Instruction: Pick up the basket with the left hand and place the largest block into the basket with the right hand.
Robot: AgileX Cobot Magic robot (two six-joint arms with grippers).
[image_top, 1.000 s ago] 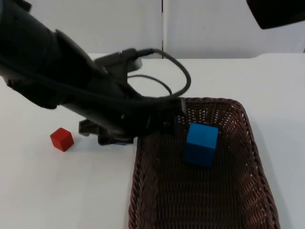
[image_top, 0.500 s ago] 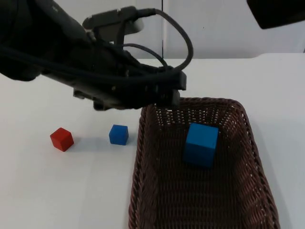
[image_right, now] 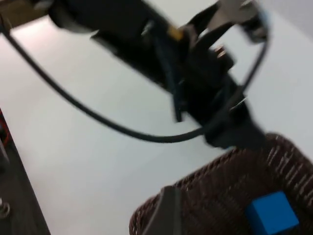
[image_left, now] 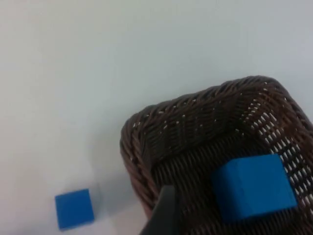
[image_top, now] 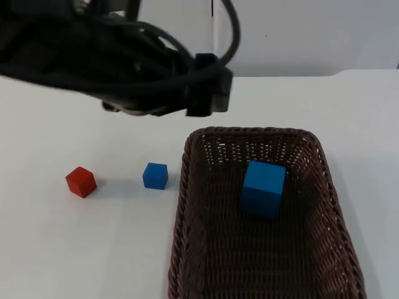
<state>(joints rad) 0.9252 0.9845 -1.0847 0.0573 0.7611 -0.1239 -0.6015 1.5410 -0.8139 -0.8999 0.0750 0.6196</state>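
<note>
White table [image_top: 75, 249] carries basket [image_top: 336, 212], red block [image_top: 81, 182], small blue block [image_top: 155, 175].

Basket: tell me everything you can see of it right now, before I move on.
The basket is dark brown woven wicker, rectangular with rounded corners, openwork sides and a thick braided rim. It sits flat on the white table, upright. The large blue block rests on its floor near the far end. The small blue block lies on the table beside its left wall, apart from it. The left arm's tool hangs above the far rim, not touching.
</note>
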